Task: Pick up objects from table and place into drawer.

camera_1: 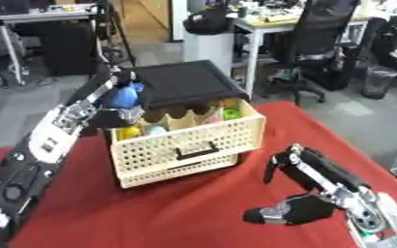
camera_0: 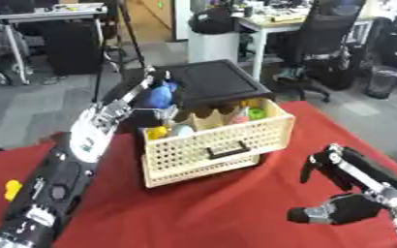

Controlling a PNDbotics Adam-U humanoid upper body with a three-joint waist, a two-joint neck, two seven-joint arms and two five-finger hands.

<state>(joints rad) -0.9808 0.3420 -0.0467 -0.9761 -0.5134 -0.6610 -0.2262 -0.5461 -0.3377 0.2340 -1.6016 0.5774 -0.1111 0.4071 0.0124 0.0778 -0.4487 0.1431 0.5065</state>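
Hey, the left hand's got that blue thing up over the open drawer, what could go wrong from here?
1. The blue object in the left hand sits near the drawer's back left corner, beside the black top; released there, it might land on the top or fall behind rather than drop in.
2. The drawer already holds yellow, green and pink items, so the object may rest high and block closing.
3. The yellow object lies close beside the left forearm and could be nudged off the table's edge.

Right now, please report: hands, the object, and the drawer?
Left hand shut on blue object, above open drawer. Right hand open, idle, low right on the table. Drawer already holds small coloured items. Nothing blocking it.
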